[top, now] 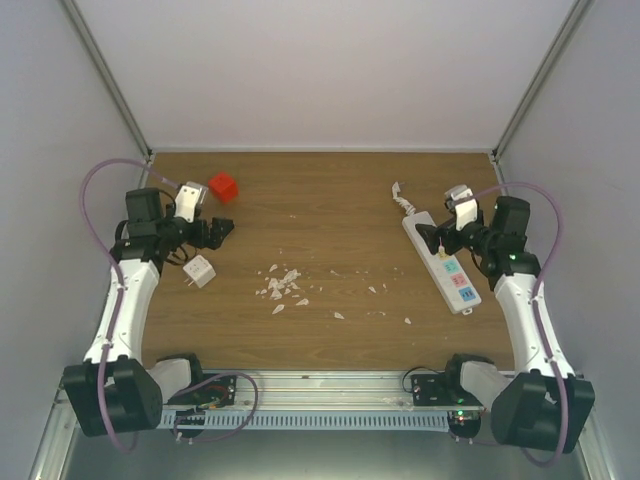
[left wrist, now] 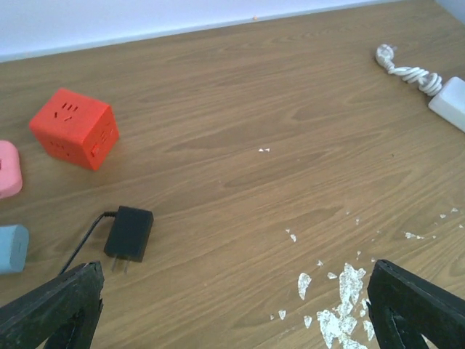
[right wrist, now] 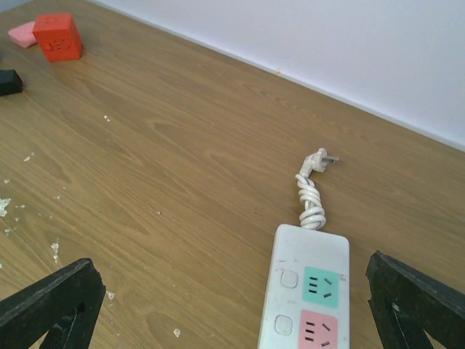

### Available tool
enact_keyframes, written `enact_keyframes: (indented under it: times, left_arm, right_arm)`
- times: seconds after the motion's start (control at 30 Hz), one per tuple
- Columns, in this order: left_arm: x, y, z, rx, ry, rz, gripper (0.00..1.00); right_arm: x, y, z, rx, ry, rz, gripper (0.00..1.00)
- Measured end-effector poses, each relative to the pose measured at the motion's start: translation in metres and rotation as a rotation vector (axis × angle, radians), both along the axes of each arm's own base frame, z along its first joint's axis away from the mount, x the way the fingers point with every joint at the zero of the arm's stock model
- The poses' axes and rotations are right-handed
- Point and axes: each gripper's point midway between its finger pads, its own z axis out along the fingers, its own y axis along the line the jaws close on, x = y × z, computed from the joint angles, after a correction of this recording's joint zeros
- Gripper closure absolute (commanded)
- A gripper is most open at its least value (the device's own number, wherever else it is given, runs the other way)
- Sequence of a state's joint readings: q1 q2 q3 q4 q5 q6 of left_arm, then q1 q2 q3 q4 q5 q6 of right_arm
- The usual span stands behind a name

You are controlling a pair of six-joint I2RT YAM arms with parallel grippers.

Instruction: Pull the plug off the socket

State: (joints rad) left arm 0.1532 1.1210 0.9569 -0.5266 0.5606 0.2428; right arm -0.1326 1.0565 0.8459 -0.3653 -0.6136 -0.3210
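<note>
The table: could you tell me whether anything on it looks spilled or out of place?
Yes: white flakes lie scattered across the middle of the wooden table, like crumbled debris rather than anything placed. A black plug lies loose near the red cube, in no outlet.

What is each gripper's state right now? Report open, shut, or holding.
Left gripper: open, holding nothing.
Right gripper: open, holding nothing, with the power strip just ahead of it.

Red cube point(top: 223, 186) sits back left on the wooden table point(top: 330, 200). White scraps point(top: 282, 285) are strewn mid-table. Pink piece point(left wrist: 7, 169) lies beside the cube, blue piece point(left wrist: 11, 247) nearer, both cut off at the frame edge.
</note>
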Motion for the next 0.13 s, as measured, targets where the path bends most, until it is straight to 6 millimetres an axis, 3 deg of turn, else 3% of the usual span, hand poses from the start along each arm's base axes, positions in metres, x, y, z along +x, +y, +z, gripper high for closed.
enact_keyframes:
  times: [0.13]
  left_arm:
    - [0.0004,0.0042,-0.0065,0.002,0.018,0.033,0.01]
  right_arm:
    - [-0.0047,-0.0007,-0.0032,-0.009,-0.012,-0.006,0.0]
